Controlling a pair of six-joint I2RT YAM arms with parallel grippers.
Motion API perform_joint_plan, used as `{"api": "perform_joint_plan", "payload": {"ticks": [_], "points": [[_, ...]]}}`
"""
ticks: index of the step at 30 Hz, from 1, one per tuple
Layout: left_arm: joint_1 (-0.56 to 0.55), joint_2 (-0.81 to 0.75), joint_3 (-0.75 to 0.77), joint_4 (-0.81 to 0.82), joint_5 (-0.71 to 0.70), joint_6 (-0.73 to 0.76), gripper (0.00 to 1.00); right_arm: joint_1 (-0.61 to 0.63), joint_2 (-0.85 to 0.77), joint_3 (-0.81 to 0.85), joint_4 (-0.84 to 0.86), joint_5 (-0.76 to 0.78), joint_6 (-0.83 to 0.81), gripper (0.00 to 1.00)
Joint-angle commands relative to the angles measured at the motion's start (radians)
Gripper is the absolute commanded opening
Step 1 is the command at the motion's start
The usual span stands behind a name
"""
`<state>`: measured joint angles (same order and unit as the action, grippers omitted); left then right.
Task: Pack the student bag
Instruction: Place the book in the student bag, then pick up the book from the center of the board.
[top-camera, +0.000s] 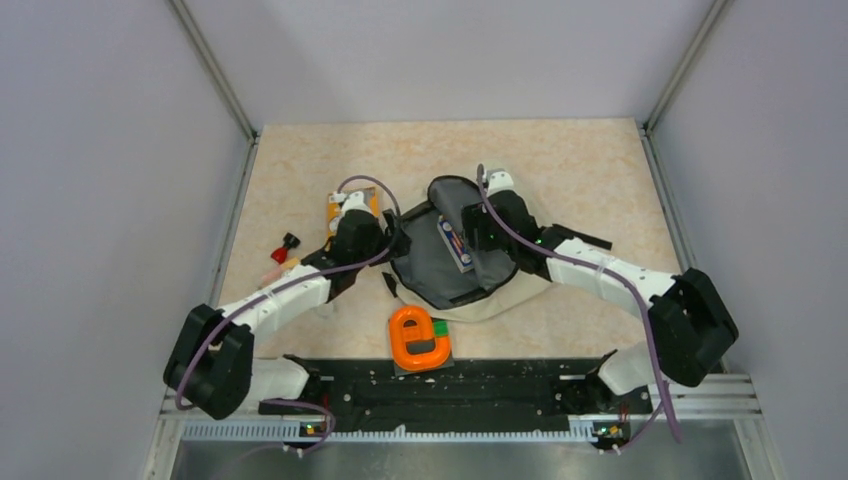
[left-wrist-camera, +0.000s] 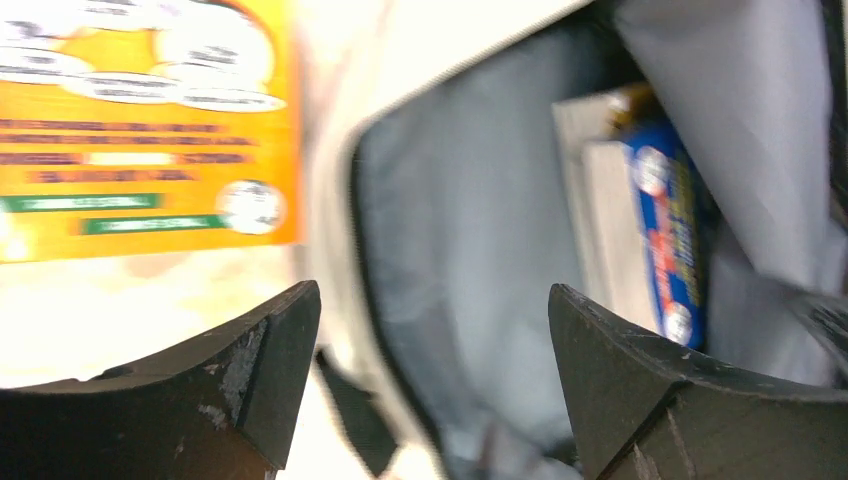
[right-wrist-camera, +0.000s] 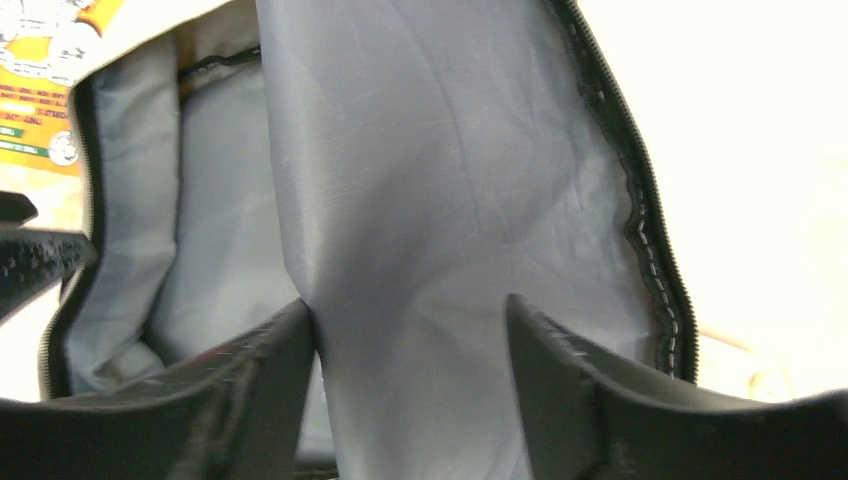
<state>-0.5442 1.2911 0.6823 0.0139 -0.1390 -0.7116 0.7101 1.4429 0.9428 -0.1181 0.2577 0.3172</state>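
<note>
Left gripper (left-wrist-camera: 435, 300) and right gripper (right-wrist-camera: 410, 310) stand spread, empty, over the bag (top-camera: 425, 275). Soft, limp fabric likely sags; the zipper rim (right-wrist-camera: 640, 230) beside each looks the surest hold.

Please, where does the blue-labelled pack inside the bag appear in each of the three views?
Top external: the blue-labelled pack lies in the open student bag, at the picture's centre.
Left wrist: the pack is right of centre, in the upper half.
Right wrist: not in it.
Shared landmark: the bag's grey lining, seen in all three views.
</note>
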Motion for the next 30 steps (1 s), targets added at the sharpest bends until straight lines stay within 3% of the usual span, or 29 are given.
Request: {"api": "perform_joint_plan", "payload": {"ticks": [1, 7, 15, 30], "points": [[0.167, -0.068, -0.003, -0.125, 0.051, 0.084, 0.89, -0.007, -0.083, 0.056, 0.025, -0.023, -0.03, 0.76], [0.346, -0.107, -0.001, -0.12, 0.095, 0.126, 0.91, -0.006, -0.04, 0.182, 0.033, -0.075, -0.069, 0.81], [0.578, 0.016, 0.003, -0.008, 0.243, 0.092, 0.91, 0.004, 0.292, 0.479, 0.007, -0.341, -0.036, 0.82], [0.623, 0.257, 0.091, 0.034, 0.309, 0.101, 0.85, 0.026, 0.956, 1.209, -0.243, -0.553, 0.086, 0.77]]}}
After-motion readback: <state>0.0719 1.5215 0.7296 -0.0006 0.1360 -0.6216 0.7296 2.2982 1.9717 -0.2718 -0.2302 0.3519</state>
